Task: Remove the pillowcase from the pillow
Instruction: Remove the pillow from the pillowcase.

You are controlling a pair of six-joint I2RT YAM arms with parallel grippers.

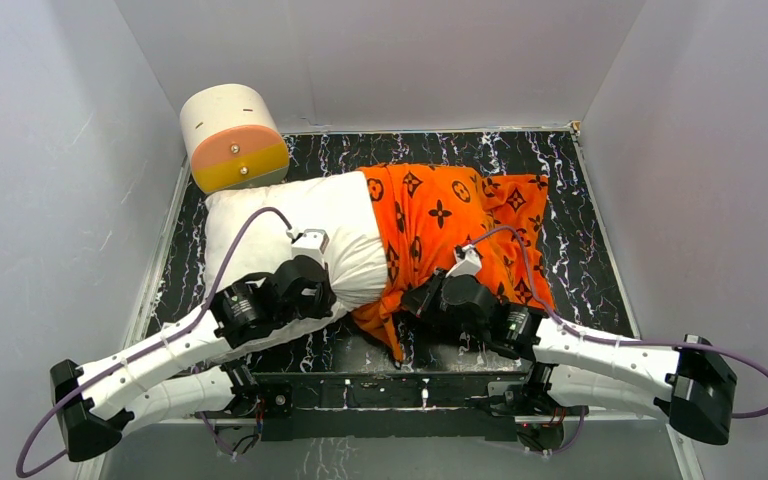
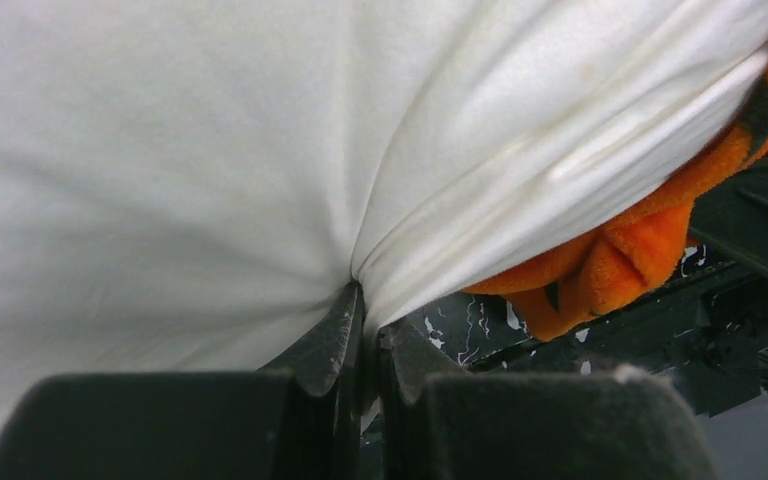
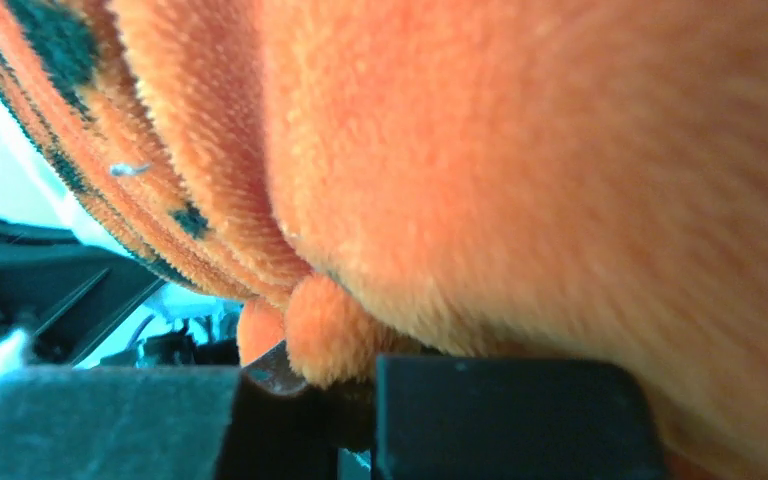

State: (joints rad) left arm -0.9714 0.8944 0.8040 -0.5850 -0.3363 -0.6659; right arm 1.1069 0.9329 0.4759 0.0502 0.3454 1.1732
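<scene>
From above, the pillowcase [image 1: 440,215] is seen sheathing the right half of the pillow [image 1: 290,225] on the worktop [image 1: 580,250]. At the left wrist, the left gripper [image 2: 368,330] is clamped on white pillow fabric. At the right wrist, the right gripper [image 3: 330,385] is closed on a plush orange fold. The cover is judged soft and light, best taken at its bunched edge.

Extras: cylinder [image 1: 232,135], bench [image 1: 582,232], walls [image 1: 60,150].
Cream cylinder, orange-and-yellow end face, lies on its side at back-left corner of black white-veined bench; grey walls on three sides.
</scene>
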